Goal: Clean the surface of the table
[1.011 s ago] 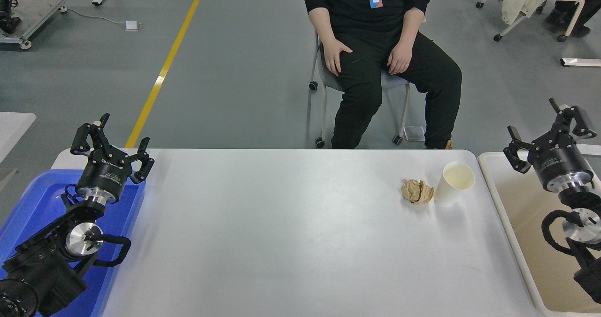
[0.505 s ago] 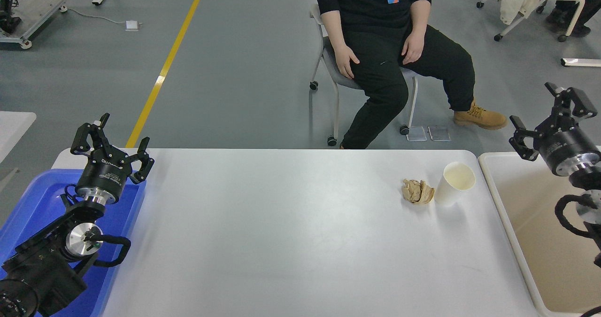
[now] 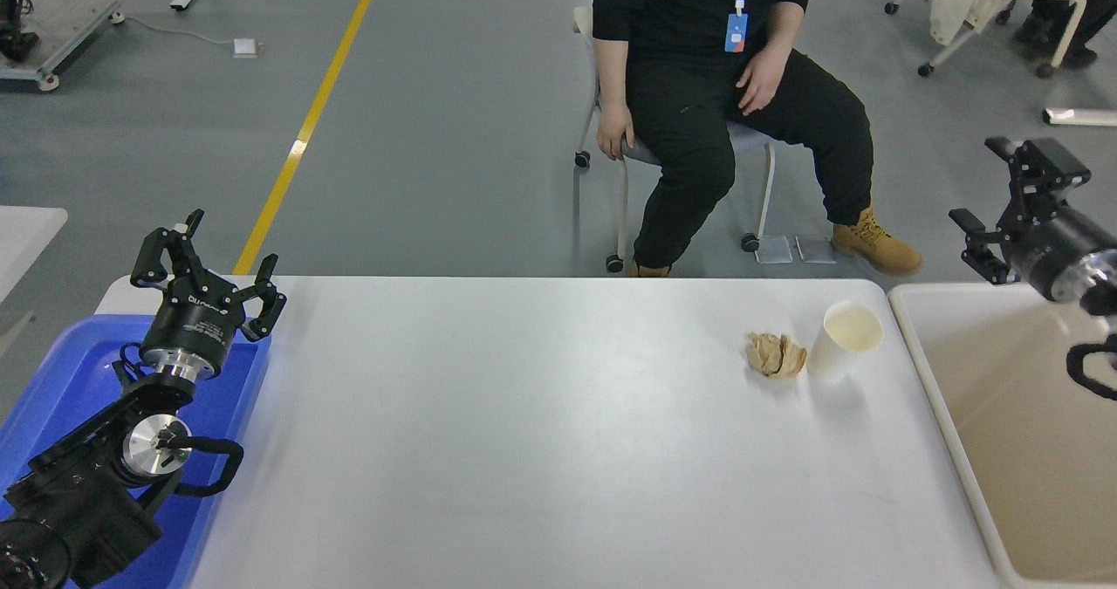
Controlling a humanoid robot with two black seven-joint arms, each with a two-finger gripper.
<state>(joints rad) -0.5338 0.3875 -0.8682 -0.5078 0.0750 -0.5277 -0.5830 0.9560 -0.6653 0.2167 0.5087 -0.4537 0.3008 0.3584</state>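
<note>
Hovering spread and empty at far right, right tool (image 3: 1003,209) nearer than parked left to crumpled brown paper wad (image 3: 775,355) and white paper cup (image 3: 843,340) on smooth white worktop (image 3: 524,449).

Cup (image 3: 845,341) touching paper wad (image 3: 775,355)

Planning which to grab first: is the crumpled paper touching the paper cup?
Yes. In the head view the crumpled paper sits right against the left side of the paper cup, its edge meeting the cup's outline, with no gap visible.
</note>
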